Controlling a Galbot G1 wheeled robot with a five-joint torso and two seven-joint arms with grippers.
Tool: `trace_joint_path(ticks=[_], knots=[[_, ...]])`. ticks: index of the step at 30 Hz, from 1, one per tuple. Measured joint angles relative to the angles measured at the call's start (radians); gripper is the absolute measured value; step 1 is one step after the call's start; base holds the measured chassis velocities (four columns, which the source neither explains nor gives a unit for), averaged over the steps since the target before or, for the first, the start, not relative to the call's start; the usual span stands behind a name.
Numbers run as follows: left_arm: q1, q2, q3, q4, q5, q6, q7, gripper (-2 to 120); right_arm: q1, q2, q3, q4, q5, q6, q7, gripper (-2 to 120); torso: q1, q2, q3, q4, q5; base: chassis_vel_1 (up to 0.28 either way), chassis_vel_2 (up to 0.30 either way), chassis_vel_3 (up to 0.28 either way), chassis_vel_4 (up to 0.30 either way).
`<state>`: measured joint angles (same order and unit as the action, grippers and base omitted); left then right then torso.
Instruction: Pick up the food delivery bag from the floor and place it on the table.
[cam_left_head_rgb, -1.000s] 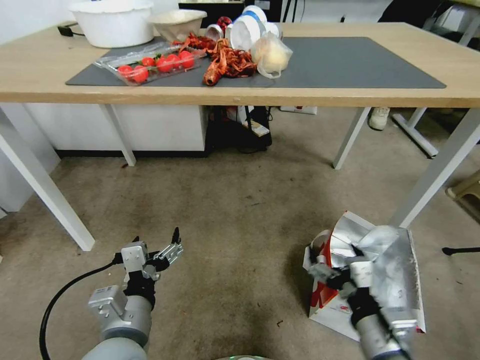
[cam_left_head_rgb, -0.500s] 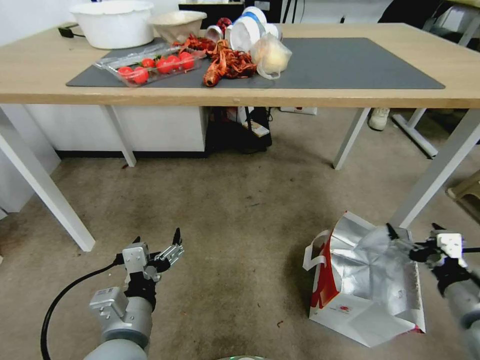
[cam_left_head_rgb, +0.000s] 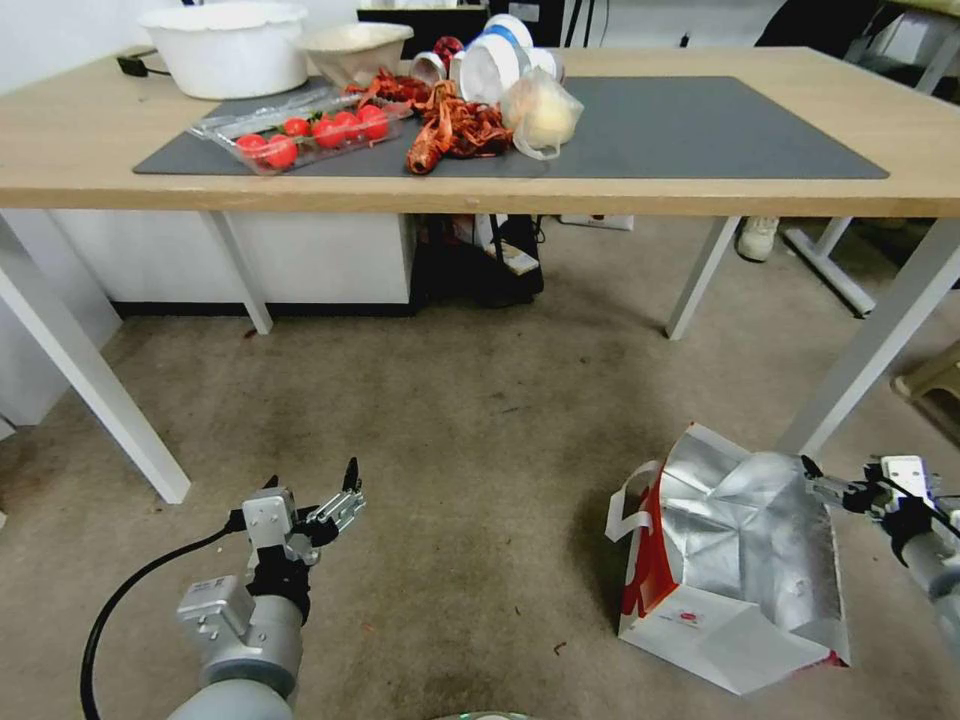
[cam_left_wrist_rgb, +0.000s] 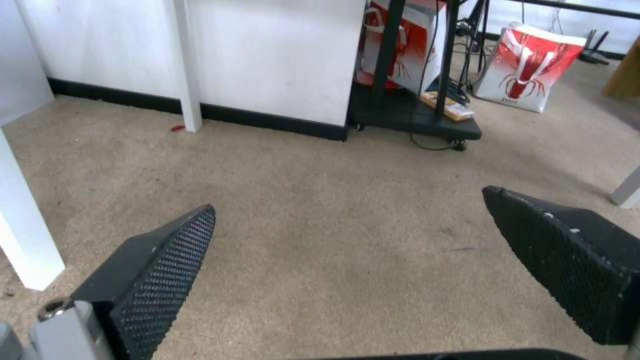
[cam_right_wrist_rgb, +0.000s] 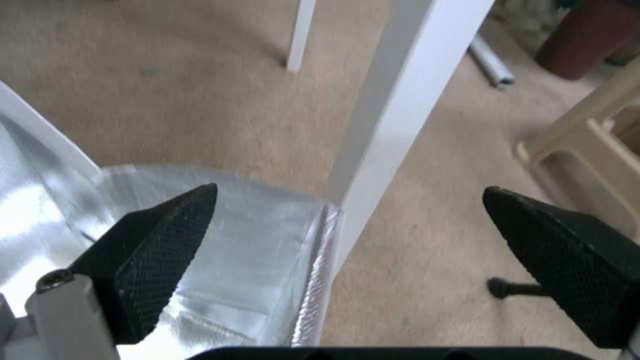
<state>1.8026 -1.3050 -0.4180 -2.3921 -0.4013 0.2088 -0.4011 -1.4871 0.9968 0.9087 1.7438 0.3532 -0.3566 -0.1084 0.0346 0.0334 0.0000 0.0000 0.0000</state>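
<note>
On my right gripper (cam_right_wrist_rgb: 350, 200) the jaws stand wide apart and hold nothing. One finger is over the silver foil lining of the food delivery bag (cam_right_wrist_rgb: 200, 250), the other over bare floor (cam_right_wrist_rgb: 433, 240), with a white table leg (cam_right_wrist_rgb: 393, 110) between them. In the head view I see this right gripper (cam_left_head_rgb: 835, 488) at the far right edge of the bag's mouth, just beside it; I cannot tell if it touches the foil.

The food delivery bag (cam_left_head_rgb: 730, 570) lies on the floor (cam_left_head_rgb: 480, 450) at my right, near the leg of the table (cam_left_head_rgb: 700, 195), its mouth open upward and its red side panel facing left.

My left gripper (cam_left_head_rgb: 318, 500) hangs low above the floor at my left, well apart from the bag, jaws also spread and empty; its fingers (cam_left_wrist_rgb: 167, 270) frame only floor.

On the table's dark grey mat (cam_left_head_rgb: 700, 120) are a tray of tomatoes (cam_left_head_rgb: 305, 130) and a small plastic bag with a bun (cam_left_head_rgb: 542, 112).
</note>
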Motion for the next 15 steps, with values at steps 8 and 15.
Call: trace_joint_path(ticks=[8, 15], knots=[[0.006, -0.001, -0.009, -0.011, -0.003, 0.005, -0.004, 100, 0.043, 0.001, -0.070, -0.061, -0.022, -0.045, 0.004, 100, 0.000, 0.000, 0.000, -0.0001, 0.0001, 0.000, 0.000, 0.000, 0.000], [0.012, -0.001, -0.013, -0.018, -0.005, 0.004, -0.006, 100, 0.053, 0.010, -0.103, -0.064, -0.022, -0.094, 0.041, 89, 0.000, 0.001, 0.000, -0.0001, -0.0001, 0.000, 0.000, 0.000, 0.000]])
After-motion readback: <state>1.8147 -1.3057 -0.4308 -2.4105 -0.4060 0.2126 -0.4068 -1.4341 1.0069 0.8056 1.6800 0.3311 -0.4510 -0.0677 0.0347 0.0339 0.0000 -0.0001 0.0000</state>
